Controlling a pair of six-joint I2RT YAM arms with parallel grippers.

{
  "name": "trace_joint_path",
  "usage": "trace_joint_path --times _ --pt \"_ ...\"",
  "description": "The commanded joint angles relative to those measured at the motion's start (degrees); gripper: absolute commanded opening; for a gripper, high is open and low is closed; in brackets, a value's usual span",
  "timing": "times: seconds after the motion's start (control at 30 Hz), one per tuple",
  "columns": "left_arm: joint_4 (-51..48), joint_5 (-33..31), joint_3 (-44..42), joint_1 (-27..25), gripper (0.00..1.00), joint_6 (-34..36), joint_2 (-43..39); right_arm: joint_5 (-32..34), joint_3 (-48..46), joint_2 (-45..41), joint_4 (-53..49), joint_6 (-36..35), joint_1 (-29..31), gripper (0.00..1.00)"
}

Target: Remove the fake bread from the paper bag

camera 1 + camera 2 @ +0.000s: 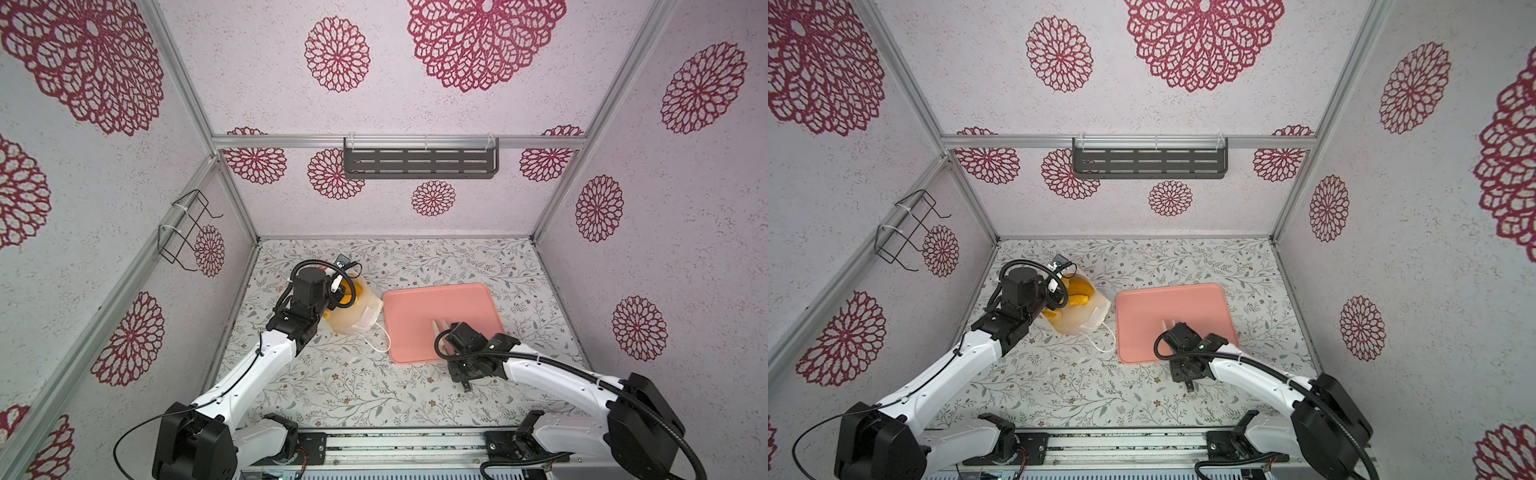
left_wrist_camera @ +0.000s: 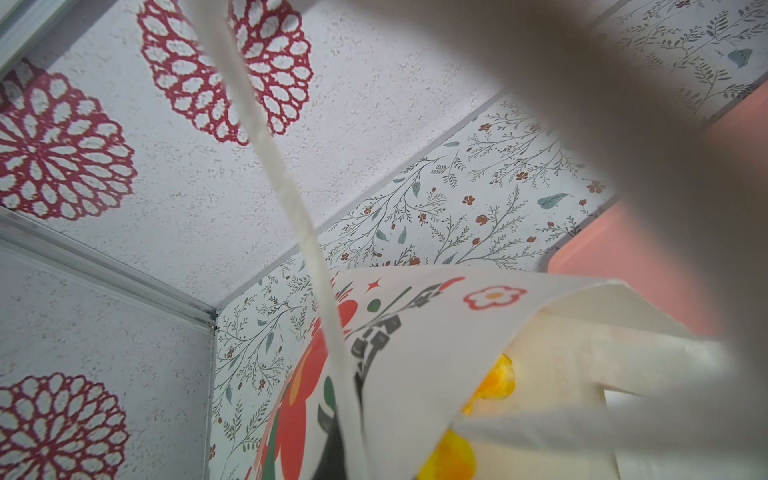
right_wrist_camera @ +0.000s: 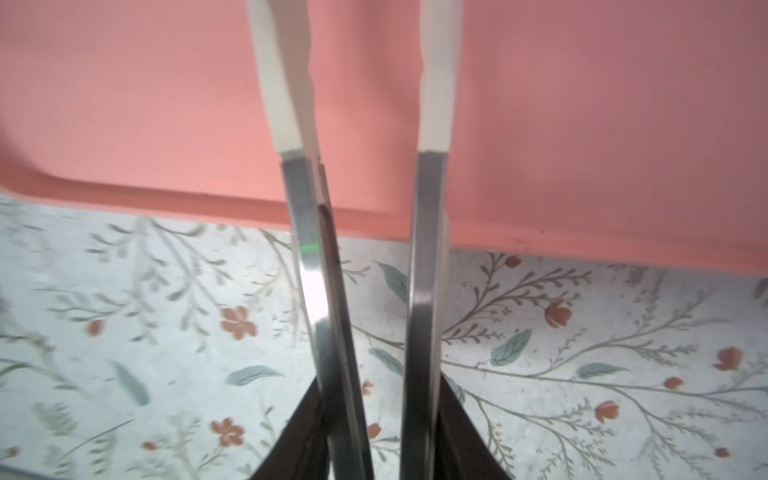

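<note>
The paper bag (image 1: 359, 322) (image 1: 1081, 324) lies tipped on the floral table, left of centre, mouth up toward the top views. Glossy orange fake bread (image 1: 1077, 297) (image 2: 449, 459) shows inside its mouth. My left gripper (image 1: 337, 286) sits at the bag's far rim, mostly hidden under its own wrist. In the left wrist view the bag's rose-printed wall (image 2: 415, 353) runs right into the jaws, which are shut on it. My right gripper (image 1: 439, 326) (image 3: 361, 41) hovers over the near part of the pink tray (image 1: 415, 303), its white fingers a narrow gap apart with nothing between them.
A white cord handle (image 1: 380, 340) trails from the bag onto the table toward the tray's left edge (image 1: 1121, 332). A grey slotted shelf (image 1: 419, 162) hangs on the back wall. On the left wall there is a black wire basket (image 1: 187, 232).
</note>
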Motion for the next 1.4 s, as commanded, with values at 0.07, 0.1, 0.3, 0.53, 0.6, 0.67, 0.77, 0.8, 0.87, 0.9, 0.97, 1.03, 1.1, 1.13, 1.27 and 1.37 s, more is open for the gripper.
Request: trace_joint_path --times 0.07,0.1,0.3,0.53,0.6,0.67,0.77,0.8,0.87,0.9,0.97,1.03,1.1,1.13,1.27,1.37 --pt "1.6 0.1 1.2 -0.7 0.00 -0.9 -1.3 0.1 10.6 0.2 -4.4 -8.5 -14.0 0.37" --pt "1.7 0.2 1.3 -0.9 0.00 -1.3 -1.2 -0.3 12.4 1.7 -4.3 -10.9 -17.6 0.37" --pt "2.0 0.8 1.4 -2.1 0.00 -1.8 -0.6 -0.4 20.3 14.4 2.7 -21.9 -34.9 0.30" --pt "0.8 1.2 1.4 -3.5 0.00 -2.1 -1.9 -6.9 32.6 28.9 2.4 -24.4 -42.8 0.26" --pt "1.1 1.3 1.1 -3.7 0.00 -2.2 -2.6 -7.3 35.4 29.7 0.5 -24.4 -42.8 0.28" --pt "1.4 1.3 0.7 -3.8 0.00 -2.0 -3.2 -8.6 37.1 29.4 -1.3 -24.2 -42.9 0.30" --pt "2.2 1.3 0.3 -3.7 0.00 -2.0 -3.5 -10.5 38.8 28.2 -4.4 -23.1 -42.8 0.31" --pt "2.3 1.4 0.2 -3.8 0.00 -2.0 -3.4 -11.4 38.9 27.3 -5.1 -22.6 -42.7 0.31" --pt "2.6 1.5 0.0 -3.7 0.00 -1.9 -3.3 -13.2 38.3 25.4 -6.2 -21.9 -42.6 0.31" --pt "2.7 1.8 -0.1 -3.8 0.00 -2.0 -3.3 -14.2 37.9 24.3 -6.9 -21.4 -42.4 0.31" --pt "3.1 1.7 -0.4 -3.8 0.00 -1.9 -3.5 -16.9 37.0 22.0 -8.2 -20.7 -42.0 0.31" --pt "4.3 1.7 -1.3 -3.8 0.00 -2.0 -4.2 -18.8 36.1 19.6 -9.8 -19.6 -41.0 0.31" --pt "5.5 1.7 -2.3 -3.8 0.00 -1.7 -4.6 -20.1 34.9 16.4 -11.4 -18.8 -38.6 0.31" --pt "5.5 2.0 -2.4 -3.8 0.00 -1.6 -4.5 -20.7 34.5 14.9 -12.1 -18.2 -37.4 0.31" --pt "5.0 3.6 -2.5 -3.8 0.00 -2.0 -4.0 -24.5 32.6 7.2 -13.7 -14.8 -31.1 0.31" --pt "5.7 4.3 -3.0 -3.9 0.00 -2.2 -3.9 -24.1 32.0 1.7 -14.6 -13.3 -24.3 0.37"
